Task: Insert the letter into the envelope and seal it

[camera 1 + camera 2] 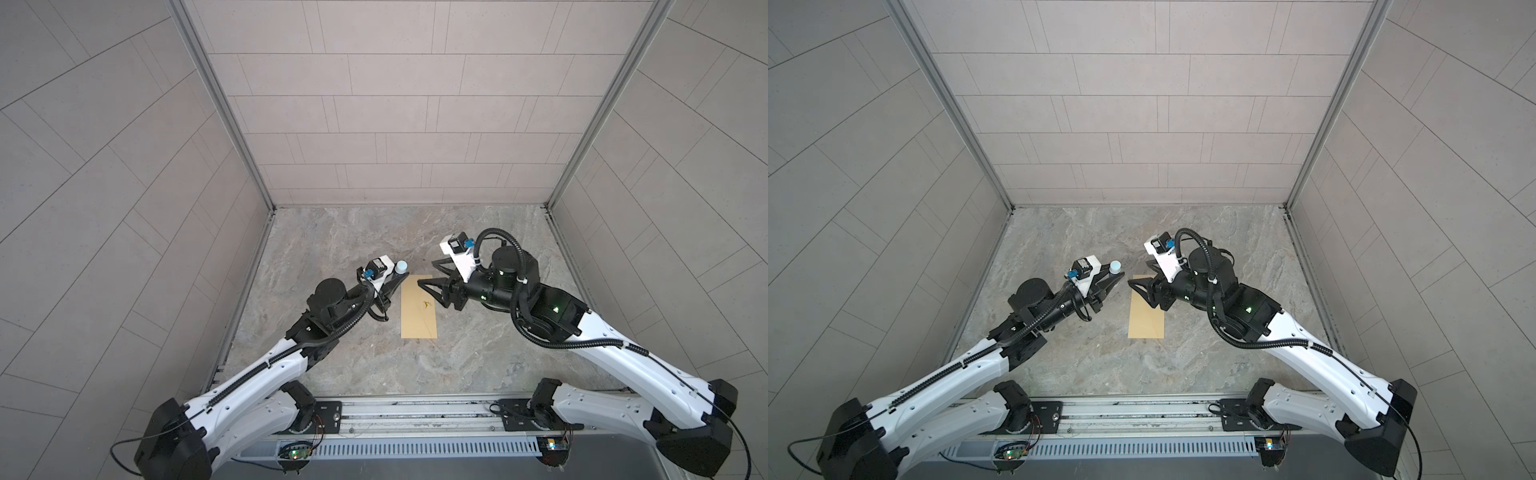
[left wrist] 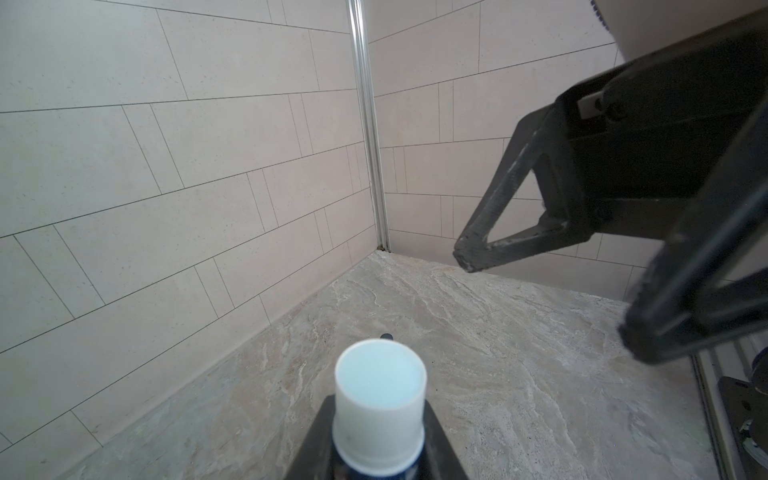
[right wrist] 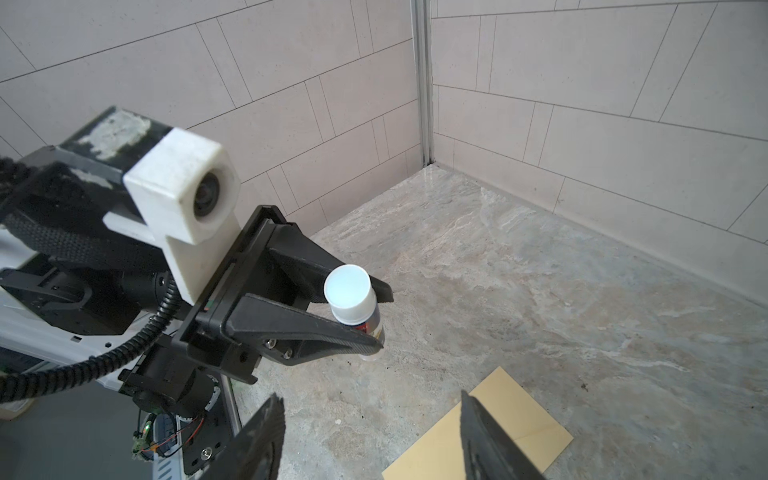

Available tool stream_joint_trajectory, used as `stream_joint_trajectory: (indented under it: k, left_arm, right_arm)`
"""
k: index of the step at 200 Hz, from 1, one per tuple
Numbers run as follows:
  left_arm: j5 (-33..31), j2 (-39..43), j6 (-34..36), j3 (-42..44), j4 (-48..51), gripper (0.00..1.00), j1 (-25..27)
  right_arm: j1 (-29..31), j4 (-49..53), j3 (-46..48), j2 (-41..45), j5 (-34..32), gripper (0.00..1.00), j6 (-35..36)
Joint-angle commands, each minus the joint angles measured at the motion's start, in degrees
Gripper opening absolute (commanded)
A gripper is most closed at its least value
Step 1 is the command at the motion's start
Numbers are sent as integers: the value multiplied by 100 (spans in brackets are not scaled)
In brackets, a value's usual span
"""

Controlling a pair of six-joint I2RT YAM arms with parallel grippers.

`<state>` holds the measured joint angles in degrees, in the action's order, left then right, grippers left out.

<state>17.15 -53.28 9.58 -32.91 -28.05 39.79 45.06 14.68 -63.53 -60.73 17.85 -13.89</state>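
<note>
Seemingly the letter is inside: I see none, only the envelope (image 1: 419,307) flat on the table (image 1: 478,353). My left gripper (image 3: 383,318) clamps a capped glue stick (image 3: 348,291) beside it; my right gripper (image 1: 427,272) hangs wide above. Sealing remains.

Both top views look steeply down from high above the envelope (image 1: 419,307), sharing almost the whole scene, while the right wrist camera hangs close over the envelope's far end and the left wrist camera, just beside it, faces a wall corner (image 2: 384,249).
</note>
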Motion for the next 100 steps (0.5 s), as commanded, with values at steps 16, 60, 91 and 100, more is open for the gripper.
stream_joint_trajectory:
  k: [16, 60, 91, 100]
  left_arm:
    - [68, 51, 241, 23, -302, 0, 81]
    - [56, 46, 193, -14, -209, 0, 108]
    - [70, 70, 176, -12, -180, 0, 108]
    - [81, 74, 169, -13, -182, 0, 115]
  right_arm:
    - [120, -5, -419, -339, -99, 66, -481]
    - [463, 234, -883, -852, -497, 67, -451]
    - [629, 375, -1127, -1130, -795, 64, -378]
    - [644, 421, -1181, -1191, -835, 60, -370]
